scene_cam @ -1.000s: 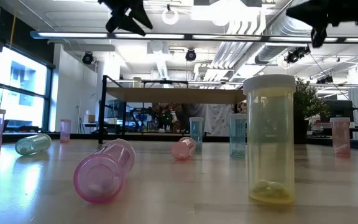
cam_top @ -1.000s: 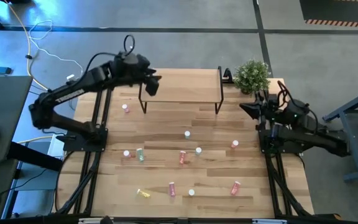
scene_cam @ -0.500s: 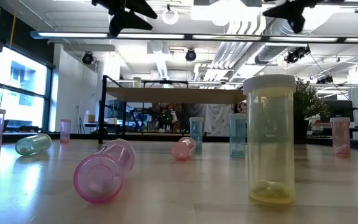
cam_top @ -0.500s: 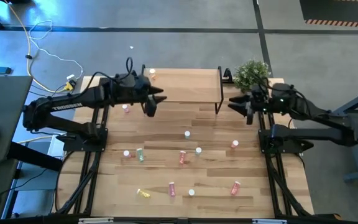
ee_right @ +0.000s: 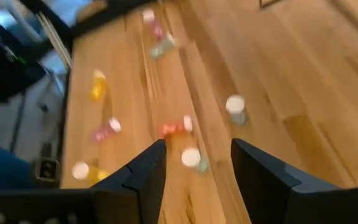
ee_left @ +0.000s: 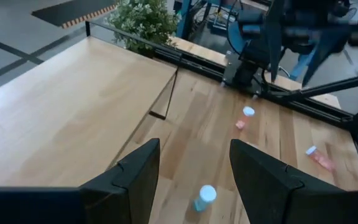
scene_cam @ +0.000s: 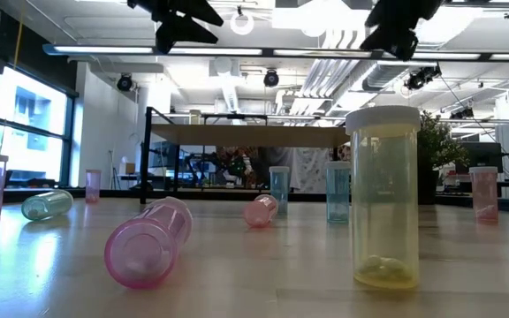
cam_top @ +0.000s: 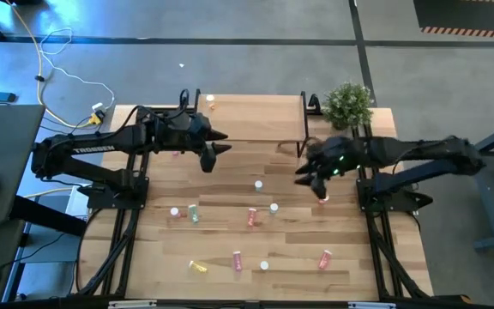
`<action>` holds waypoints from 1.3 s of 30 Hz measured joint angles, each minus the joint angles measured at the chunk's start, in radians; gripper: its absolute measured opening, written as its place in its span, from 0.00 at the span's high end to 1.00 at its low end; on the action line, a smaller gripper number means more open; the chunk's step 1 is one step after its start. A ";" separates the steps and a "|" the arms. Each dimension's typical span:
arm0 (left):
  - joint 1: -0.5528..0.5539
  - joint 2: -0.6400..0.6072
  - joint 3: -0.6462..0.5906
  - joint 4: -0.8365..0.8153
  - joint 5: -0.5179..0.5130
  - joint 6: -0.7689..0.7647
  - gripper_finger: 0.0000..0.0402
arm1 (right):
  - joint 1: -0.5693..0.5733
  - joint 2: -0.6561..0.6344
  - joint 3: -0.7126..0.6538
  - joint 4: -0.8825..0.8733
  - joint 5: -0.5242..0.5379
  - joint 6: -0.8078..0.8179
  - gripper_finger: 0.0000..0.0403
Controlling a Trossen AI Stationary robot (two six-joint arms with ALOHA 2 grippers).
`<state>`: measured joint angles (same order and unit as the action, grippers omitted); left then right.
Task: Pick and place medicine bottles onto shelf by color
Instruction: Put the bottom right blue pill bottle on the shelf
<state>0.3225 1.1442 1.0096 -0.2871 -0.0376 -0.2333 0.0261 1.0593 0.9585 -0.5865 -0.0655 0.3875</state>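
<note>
The shelf (cam_top: 251, 117) is a light-wood board on dark legs at the table's far side. One orange bottle (cam_top: 210, 104) stands on its far left corner. Several other medicine bottles stand or lie on the tabletop: a pale one (cam_top: 258, 184), a red one (cam_top: 324, 199), a green one (cam_top: 194, 214), a yellow one (cam_top: 198, 267). My left gripper (cam_top: 217, 146) hangs open in the air just in front of the shelf's left end, above a pale bottle (ee_left: 204, 198). My right gripper (cam_top: 303, 172) hangs open in the air in front of the shelf's right end, near the red bottle.
A potted plant (cam_top: 347, 104) stands at the table's far right corner beside the shelf. Close to the low camera stand a yellow bottle (scene_cam: 383, 196) and a lying pink one (scene_cam: 148, 243). Bare wood lies between the shelf and the row of bottles.
My right gripper has swung from the table's right edge toward its middle and a little toward the near edge, tipping downward. My left gripper has drawn back from over the shelf's left end toward the near edge and sunk. The orange bottle on the shelf now shows.
</note>
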 joint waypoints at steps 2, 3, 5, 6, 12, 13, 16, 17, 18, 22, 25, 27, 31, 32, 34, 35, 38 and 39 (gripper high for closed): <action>0.006 0.000 0.000 0.000 0.002 0.000 0.54 | 0.040 0.044 0.000 0.004 0.040 0.000 0.57; 0.009 0.000 0.002 -0.002 0.002 0.000 0.54 | 0.056 0.066 0.000 0.009 0.061 -0.002 0.57; 0.012 0.000 0.006 -0.007 0.002 0.000 0.54 | 0.087 0.110 0.000 0.019 0.093 -0.003 0.57; 0.012 0.000 0.006 -0.005 0.000 0.002 0.54 | 0.099 0.134 0.000 0.025 0.105 -0.005 0.57; 0.012 0.000 0.006 -0.007 0.001 0.027 0.54 | 0.150 0.264 0.000 0.087 0.170 -0.038 0.57; 0.012 0.000 0.006 -0.007 0.001 0.027 0.54 | 0.154 0.284 0.000 0.103 0.171 -0.041 0.57; 0.012 0.000 0.006 -0.007 0.001 0.027 0.54 | 0.165 0.344 0.000 0.146 0.171 -0.041 0.57; 0.012 0.000 0.006 -0.008 0.001 0.027 0.54 | 0.168 0.363 0.001 0.155 0.170 -0.041 0.57; 0.012 0.000 0.006 -0.008 0.001 0.027 0.54 | 0.172 0.379 0.000 0.161 0.169 -0.040 0.57; 0.012 0.000 0.007 -0.008 0.001 0.027 0.54 | 0.185 0.435 0.001 0.182 0.166 -0.023 0.57; 0.012 0.000 0.007 -0.008 0.001 0.027 0.54 | 0.194 0.465 0.001 0.211 0.165 -0.022 0.57; 0.012 0.000 0.007 -0.008 0.001 0.027 0.54 | 0.199 0.485 0.001 0.226 0.164 -0.022 0.57; 0.012 0.000 0.007 -0.008 0.001 0.027 0.54 | 0.205 0.529 0.001 0.233 0.164 -0.026 0.57; 0.012 0.000 0.007 -0.008 0.001 0.027 0.54 | 0.205 0.539 0.001 0.233 0.168 -0.026 0.57; 0.012 0.000 0.007 -0.008 0.001 0.027 0.54 | 0.205 0.554 0.001 0.239 0.178 -0.023 0.57; 0.012 0.000 0.007 -0.008 0.001 0.027 0.54 | 0.205 0.559 0.002 0.245 0.178 -0.022 0.57; 0.012 0.000 0.007 -0.008 0.001 0.027 0.54 | 0.204 0.566 0.002 0.240 0.178 -0.022 0.57; 0.012 0.000 0.007 -0.008 0.001 0.027 0.54 | 0.205 0.567 0.001 0.236 0.179 -0.022 0.57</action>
<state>0.3344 1.1442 1.0168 -0.2951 -0.0368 -0.2062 0.2307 1.6260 0.9596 -0.3507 0.1135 0.3656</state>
